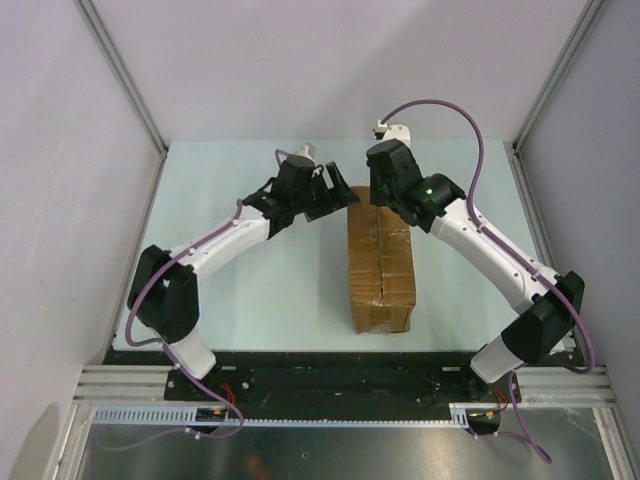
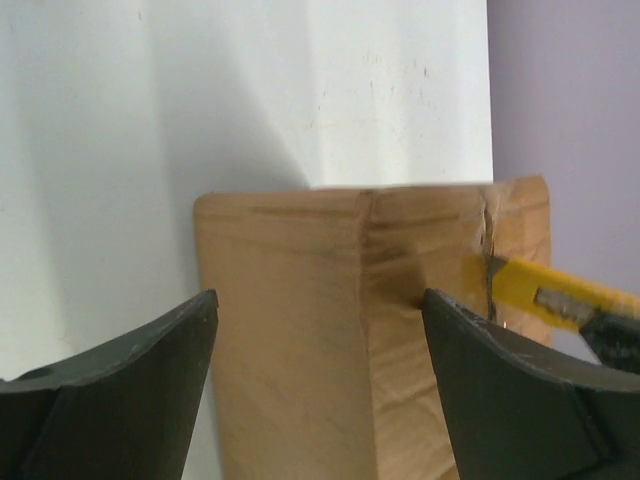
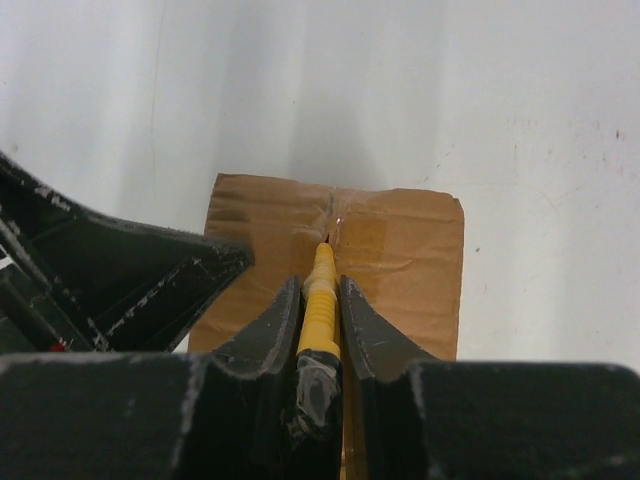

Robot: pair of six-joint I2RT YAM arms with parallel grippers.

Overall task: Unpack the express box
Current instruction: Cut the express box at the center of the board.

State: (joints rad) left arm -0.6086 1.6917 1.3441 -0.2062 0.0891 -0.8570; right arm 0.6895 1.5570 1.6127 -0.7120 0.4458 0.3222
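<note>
A: Which step of the unpacking is in hand?

B: It looks like the tape-cutting step. The express box (image 1: 380,265) lies closed on the pale surface (image 1: 250,290), a little right of centre, its long side running near to far.

A: And the arms?

B: Both reach to the box's far end. The left gripper (image 2: 320,305) is spread wide, one finger on each side of the far-left corner, holding nothing. From its wrist view it is unclear whether the fingers touch the cardboard. The right gripper (image 3: 320,285) is clamped on a yellow utility knife (image 2: 525,288), directly above the far end.

A: Where is the blade?

B: Its tip sits at the tape seam (image 3: 330,215) on the far top edge, where the tape looks nicked.

A: The next move?

B: Probably drawing the blade along the seam towards the near end, shallow enough to spare the contents, with the left gripper steadying the box.
</note>
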